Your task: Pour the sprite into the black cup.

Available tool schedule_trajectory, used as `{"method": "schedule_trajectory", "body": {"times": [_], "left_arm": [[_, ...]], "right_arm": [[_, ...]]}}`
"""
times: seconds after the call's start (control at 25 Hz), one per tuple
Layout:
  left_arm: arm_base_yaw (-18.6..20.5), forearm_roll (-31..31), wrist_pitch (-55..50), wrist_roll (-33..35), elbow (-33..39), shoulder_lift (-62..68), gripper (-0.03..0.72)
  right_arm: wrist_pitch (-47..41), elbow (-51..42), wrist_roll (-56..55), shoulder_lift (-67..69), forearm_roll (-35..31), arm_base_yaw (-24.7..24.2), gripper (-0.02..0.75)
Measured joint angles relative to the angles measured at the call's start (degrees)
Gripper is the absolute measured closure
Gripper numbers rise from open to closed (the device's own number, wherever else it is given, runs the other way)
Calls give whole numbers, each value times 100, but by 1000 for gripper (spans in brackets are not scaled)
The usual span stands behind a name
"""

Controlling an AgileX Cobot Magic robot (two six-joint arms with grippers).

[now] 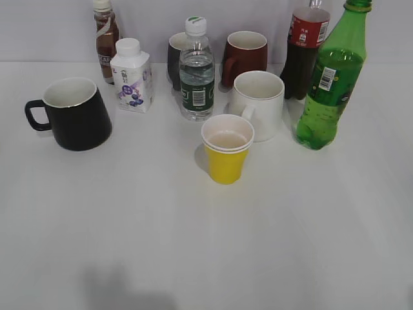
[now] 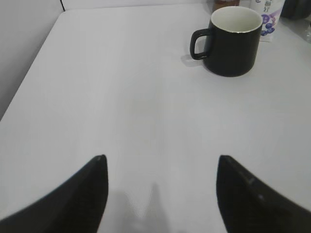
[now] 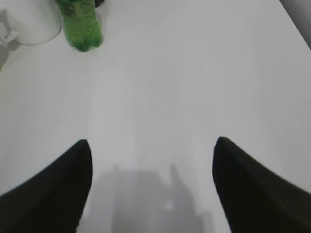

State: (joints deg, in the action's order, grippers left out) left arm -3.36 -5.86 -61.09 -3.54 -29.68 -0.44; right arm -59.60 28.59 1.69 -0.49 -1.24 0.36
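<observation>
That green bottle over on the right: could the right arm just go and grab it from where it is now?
Probably yes. In the right wrist view the green bottle stands ahead, left of centre, with bare table between it and the open right gripper. The white mug stands close beside it, so the fingers would have little room on that side.

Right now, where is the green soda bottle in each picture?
Exterior view: the sprite stands upright at the far right, beside the white mug.
Left wrist view: not in it; the black cup shows, top right.
Right wrist view: its lower part is at the top left.
Shared landmark: the white mug, just left of the bottle in the exterior and right wrist views.
</observation>
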Motion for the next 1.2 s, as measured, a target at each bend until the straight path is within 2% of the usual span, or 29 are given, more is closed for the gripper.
{"method": "schedule_trajectory", "body": {"times": [0.4,0.48,0.56,0.68,0.84,1.0,1.2], "left_arm": [[0,100,352,0,-116,0,156],[0,381,1053,0,-124,0,157],[0,586,2403,0,-98,71,165],[0,516,4449,0,191,632,179],[0,121,6857,0,775,2100,183],[0,23,8298,0,981,3854,183],[0,18,9045,0,991,5747,183]], "right_arm": [[0,0,0,0,0,0,164],[0,0,0,0,0,0,164],[0,0,0,0,0,0,164],[0,0,0,0,0,0,164],[0,0,0,0,0,0,164],[0,0,0,0,0,0,164],[0,0,0,0,0,0,164]]}}
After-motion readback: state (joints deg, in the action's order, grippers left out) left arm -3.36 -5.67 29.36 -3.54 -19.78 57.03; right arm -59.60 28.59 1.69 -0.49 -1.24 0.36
